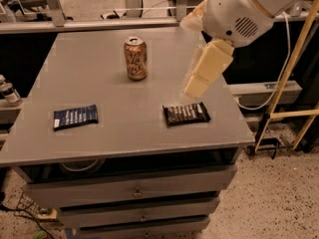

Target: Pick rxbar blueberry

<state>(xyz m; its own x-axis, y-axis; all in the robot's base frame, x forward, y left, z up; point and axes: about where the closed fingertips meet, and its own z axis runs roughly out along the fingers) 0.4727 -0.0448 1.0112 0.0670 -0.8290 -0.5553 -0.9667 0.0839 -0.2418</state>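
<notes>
The rxbar blueberry (76,117) is a flat navy-blue wrapper with white lettering, lying on the left front of the grey table (99,78). My gripper (195,86) hangs from the white arm (239,11) over the table's right side. It is high above the table near a black-brown bar wrapper (186,113), far to the right of the blueberry bar and holding nothing that I can see.
A tan drink can (135,58) stands upright at the table's middle back. A small bottle (9,91) sits on a ledge off the left edge. A yellow frame (294,63) and cables stand to the right. Drawers (134,193) lie under the tabletop.
</notes>
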